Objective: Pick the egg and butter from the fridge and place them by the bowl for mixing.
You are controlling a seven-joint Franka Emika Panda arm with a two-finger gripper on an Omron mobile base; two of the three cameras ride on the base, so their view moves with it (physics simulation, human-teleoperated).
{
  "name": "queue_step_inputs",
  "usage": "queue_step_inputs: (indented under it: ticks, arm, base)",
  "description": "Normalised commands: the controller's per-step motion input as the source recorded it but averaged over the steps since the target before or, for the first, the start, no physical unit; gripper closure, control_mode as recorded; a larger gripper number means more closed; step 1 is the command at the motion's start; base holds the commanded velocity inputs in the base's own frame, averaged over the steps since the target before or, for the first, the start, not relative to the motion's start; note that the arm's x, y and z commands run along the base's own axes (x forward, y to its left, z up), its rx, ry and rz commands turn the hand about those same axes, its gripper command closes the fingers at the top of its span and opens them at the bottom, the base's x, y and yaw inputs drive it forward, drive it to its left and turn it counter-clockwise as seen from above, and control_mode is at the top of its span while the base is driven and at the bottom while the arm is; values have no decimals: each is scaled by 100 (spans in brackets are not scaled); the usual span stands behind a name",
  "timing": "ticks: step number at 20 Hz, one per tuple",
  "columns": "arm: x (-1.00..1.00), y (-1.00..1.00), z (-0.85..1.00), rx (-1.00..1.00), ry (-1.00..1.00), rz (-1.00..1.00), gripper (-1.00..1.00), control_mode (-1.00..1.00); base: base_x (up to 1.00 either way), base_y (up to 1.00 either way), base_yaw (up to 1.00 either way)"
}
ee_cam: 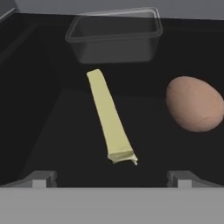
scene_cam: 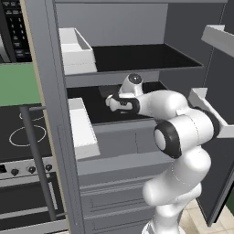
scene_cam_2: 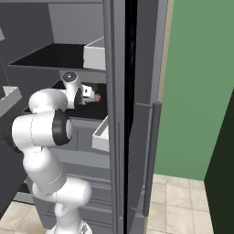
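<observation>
Flanking base views on fridge [scene_cam: 137, 151]; close hand view inside.

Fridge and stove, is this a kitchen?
Yes, most likely a kitchen. The open fridge holds butter and an egg on a dark shelf, and a black-topped stove with knobs stands beside it.

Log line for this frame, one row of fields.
phase: reaching into fridge | gripper: open, empty | butter: on shelf, centred ahead | egg: beside it, untouched

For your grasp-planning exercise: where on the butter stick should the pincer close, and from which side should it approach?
Grip the butter across its narrow width near mid-length, coming from the near end. It lies flat and points lengthwise away from the open pincer, clear of the egg.
</observation>
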Motion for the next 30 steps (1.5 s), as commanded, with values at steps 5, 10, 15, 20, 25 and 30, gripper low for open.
queue_step_inputs:
  ticks: [5,10,15,20,25,30]
  arm:
    - [23,0,-16,0,0,0,-100,-100]
    - [25,0,-6,0,0,0,-100,-100]
    - [30,4,-1,0,0,0,-100,-100]
    - [41,9,-4,0,0,0,-100,-100]
    - [19,8,-21,0,0,0,-100,-100]
    - [0,6,-47,0,0,0,-100,-100]
  base:
    - [0,0,0]
    - [0,0,0]
    - [0,0,0]
    - [0,0,0]
    - [0,0,0]
    - [0,0,0]
